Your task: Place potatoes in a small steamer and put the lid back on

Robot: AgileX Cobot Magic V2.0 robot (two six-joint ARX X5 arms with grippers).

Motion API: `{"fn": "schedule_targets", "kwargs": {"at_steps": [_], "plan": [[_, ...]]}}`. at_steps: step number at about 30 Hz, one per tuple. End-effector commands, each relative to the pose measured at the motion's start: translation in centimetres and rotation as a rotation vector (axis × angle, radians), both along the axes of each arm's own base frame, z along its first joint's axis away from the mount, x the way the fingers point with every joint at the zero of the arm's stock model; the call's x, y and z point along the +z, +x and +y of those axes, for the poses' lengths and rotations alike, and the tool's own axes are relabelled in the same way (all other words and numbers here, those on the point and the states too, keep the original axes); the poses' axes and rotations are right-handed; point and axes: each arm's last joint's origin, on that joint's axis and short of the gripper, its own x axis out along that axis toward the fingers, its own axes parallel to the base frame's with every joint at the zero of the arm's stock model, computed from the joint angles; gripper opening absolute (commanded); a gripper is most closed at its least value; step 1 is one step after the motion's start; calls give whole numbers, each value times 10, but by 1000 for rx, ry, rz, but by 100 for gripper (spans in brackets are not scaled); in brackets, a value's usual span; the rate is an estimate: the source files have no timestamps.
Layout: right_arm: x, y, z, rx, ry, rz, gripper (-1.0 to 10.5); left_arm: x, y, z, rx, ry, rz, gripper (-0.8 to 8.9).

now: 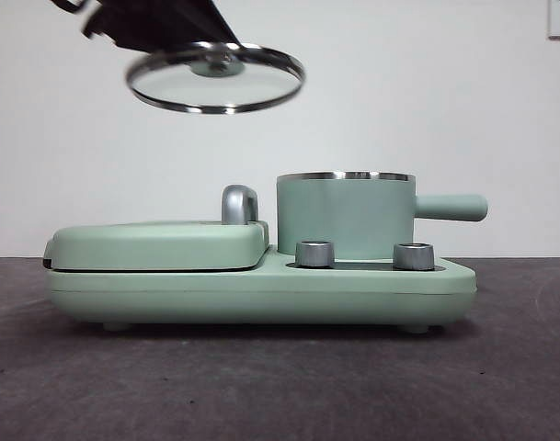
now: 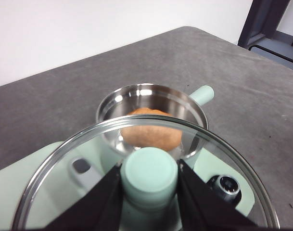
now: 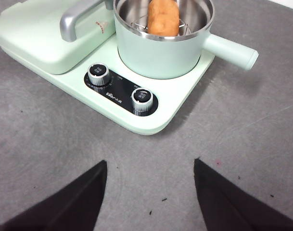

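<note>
The lid (image 1: 215, 81), clear glass with a steel rim, hangs in the air up and to the left of the small steamer (image 1: 346, 219). My left gripper (image 2: 149, 169) is shut on its mint-green knob and reaches down from the top of the front view (image 1: 213, 57). Through the glass (image 2: 218, 161) I look down into the steamer (image 2: 151, 94), where the orange-brown potato (image 2: 153, 134) lies. In the right wrist view the potato (image 3: 163, 17) rests on a rack inside the steamer (image 3: 160, 57). My right gripper (image 3: 150, 192) is open over the table in front of the appliance, holding nothing.
The steamer stands on a mint-green appliance base (image 1: 261, 289) with two steel dials (image 1: 314, 254) (image 1: 413, 255). A flat griddle cover (image 1: 160, 243) with a steel handle (image 1: 240, 204) fills its left half. The steamer's handle (image 1: 454, 207) sticks out to the right over the grey table (image 1: 280, 386).
</note>
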Motion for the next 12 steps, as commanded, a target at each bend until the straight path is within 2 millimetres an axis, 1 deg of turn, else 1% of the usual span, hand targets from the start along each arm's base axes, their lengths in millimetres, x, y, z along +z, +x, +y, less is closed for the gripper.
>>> {"fn": "schedule_targets", "kwargs": {"at_steps": [1,12], "plan": [[2,0,0,-3,14,-4,285,16,10,-14,-21,-38,-52,15],[2,0,0,-3,13,-2,285,20,56,-62,-76,-18,-70,15]]}}
